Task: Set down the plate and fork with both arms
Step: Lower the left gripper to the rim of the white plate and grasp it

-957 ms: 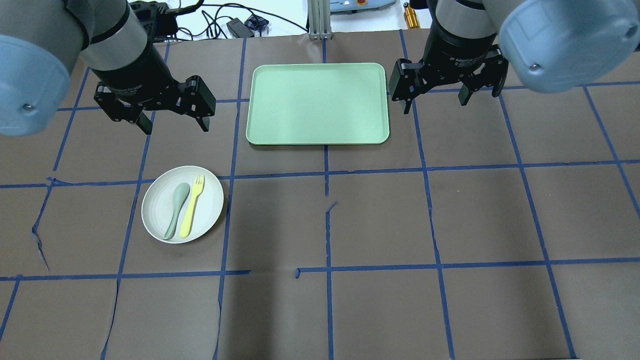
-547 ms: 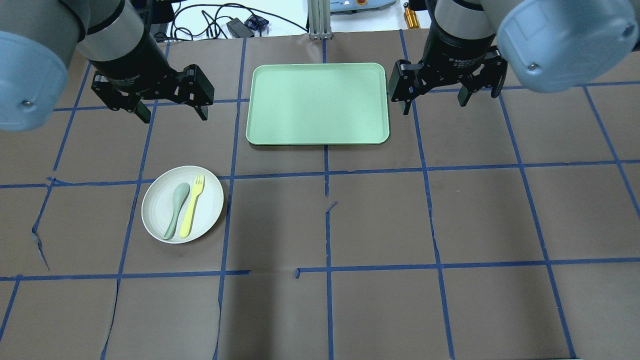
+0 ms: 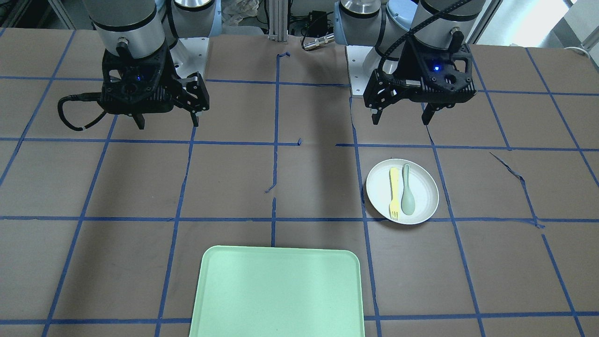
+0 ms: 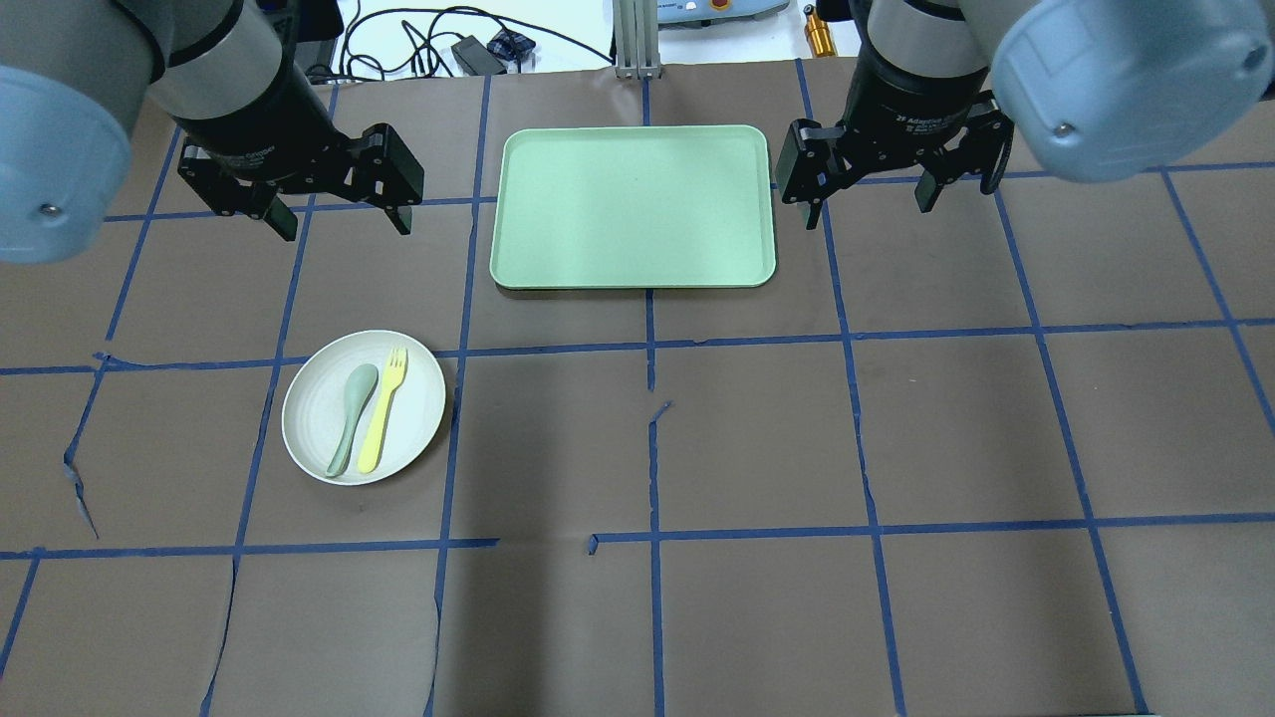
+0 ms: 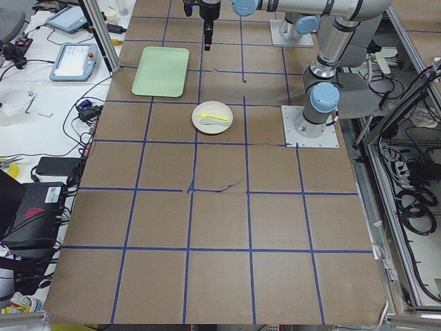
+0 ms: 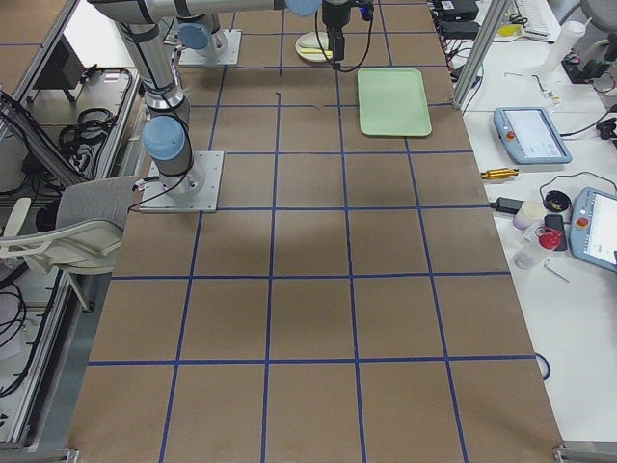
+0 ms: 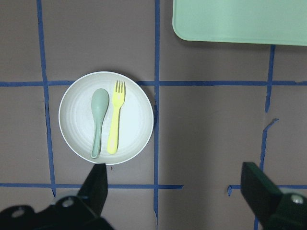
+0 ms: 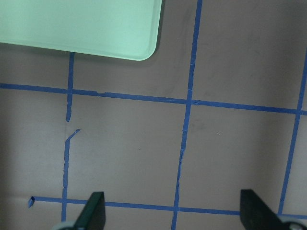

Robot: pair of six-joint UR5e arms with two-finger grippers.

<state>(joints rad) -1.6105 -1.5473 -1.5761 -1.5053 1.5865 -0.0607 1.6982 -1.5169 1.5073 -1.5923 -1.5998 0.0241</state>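
Observation:
The round off-white plate (image 4: 311,423) lies on the table's left half, also in the left wrist view, but on the right half in the front-facing view (image 3: 425,199). The pale-yellow fork (image 4: 382,410) (image 3: 394,194) (image 7: 114,120) lies on it beside a grey-green spoon (image 4: 351,418). My left gripper (image 4: 346,227) (image 3: 400,121) (image 7: 178,191) hangs open and empty above the table, beyond the plate and apart from it. My right gripper (image 4: 869,211) (image 3: 168,124) (image 8: 175,213) is open and empty, just right of the tray.
A light-green rectangular tray (image 4: 634,206) (image 3: 278,292) (image 8: 96,28) lies at the far middle of the table. Brown paper with blue tape lines covers the table. Cables and devices sit beyond the far edge.
My left gripper has moved a little farther from the plate, toward the table's far edge. The right gripper, plate, fork and spoon have not moved.

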